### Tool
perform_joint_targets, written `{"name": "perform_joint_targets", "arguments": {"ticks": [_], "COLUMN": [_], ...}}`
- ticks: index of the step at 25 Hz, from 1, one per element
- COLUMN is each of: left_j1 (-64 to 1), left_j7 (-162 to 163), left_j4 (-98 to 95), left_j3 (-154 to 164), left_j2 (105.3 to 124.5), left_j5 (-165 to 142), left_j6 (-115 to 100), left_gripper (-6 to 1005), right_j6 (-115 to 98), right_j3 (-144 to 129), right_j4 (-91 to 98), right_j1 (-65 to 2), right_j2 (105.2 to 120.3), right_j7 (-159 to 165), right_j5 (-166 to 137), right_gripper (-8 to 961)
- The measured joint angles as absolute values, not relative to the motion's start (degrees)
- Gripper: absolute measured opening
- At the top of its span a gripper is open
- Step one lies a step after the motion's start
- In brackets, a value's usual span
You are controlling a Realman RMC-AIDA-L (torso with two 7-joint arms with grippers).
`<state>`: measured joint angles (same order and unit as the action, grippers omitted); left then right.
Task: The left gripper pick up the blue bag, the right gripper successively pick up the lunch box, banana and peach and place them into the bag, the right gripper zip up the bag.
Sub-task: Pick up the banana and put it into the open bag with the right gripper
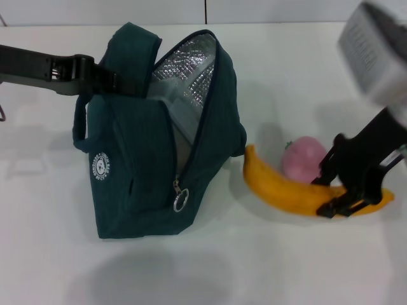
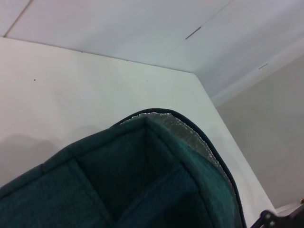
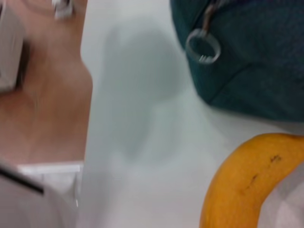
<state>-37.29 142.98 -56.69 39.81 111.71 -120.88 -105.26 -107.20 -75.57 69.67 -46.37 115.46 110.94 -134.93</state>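
Head view: blue bag [image 1: 137, 184] on tabletop [image 1: 267, 267], mouth unzipped, handle pinched by left hand [image 1: 105, 79]; right hand [image 1: 337, 190] spread around banana [image 1: 286, 190] beside peach [image 1: 304, 157].
Left wrist view: bag fabric, soft.
Right wrist view: banana skin smooth, likely bruisable; best gripped mid-length.

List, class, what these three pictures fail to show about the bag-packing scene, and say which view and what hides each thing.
- Clear plastic lunch box: only partly seen in the head view; the dark teal fabric bag hides part of its own interior in the head view.
- Round pink peach: partly covered by the long yellow banana and the black right claw.
- Black left claw: fingertips hidden by the bag's handle.
- Banana: cut off by the right wrist view's edge.
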Motion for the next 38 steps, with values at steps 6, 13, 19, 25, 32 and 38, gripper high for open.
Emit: {"name": "perform_joint_targets", "arguments": {"ticks": [6,13,19,25,32,38], "left_j1": [-37.4,-37.6,-38.0,-38.1,-38.1,-38.2], "left_j7": [143.0,143.0,143.0,142.9,142.6,142.4], "left_j4": [-56.7,-56.4,-56.2,-56.1,-56.1,-56.1], "left_j3": [39.8,39.8,39.8,39.9,40.5,40.7], "left_j2": [111.73,111.77,111.89,112.04,112.16,112.31], "left_j5": [-120.9,-120.6,-120.6,-120.8,-120.9,-120.9], "left_j6": [-105.3,-105.3,-105.2,-105.3,-105.3,-105.1], "left_gripper": [29,29,29,29,28,28], "right_j6": [-111.4,-111.1,-107.3,-104.2,-96.8,-88.2], "right_j3": [-60.0,-42.3,-36.2,-36.6,-48.1,-69.0], "right_j4": [69.6,66.7,57.3,44.9,29.5,23.8], "right_j1": [-46.2,-46.2,-45.7,-45.4,-46.4,-46.4], "right_j2": [113.88,112.59,112.61,114.12,116.02,116.21], "right_j7": [112.7,114.5,116.1,113.2,100.6,87.3], "right_j5": [-135.4,-131.3,-115.6,-99.0,-85.9,-66.5], "right_gripper": [405,404,404,404,404,404]}}
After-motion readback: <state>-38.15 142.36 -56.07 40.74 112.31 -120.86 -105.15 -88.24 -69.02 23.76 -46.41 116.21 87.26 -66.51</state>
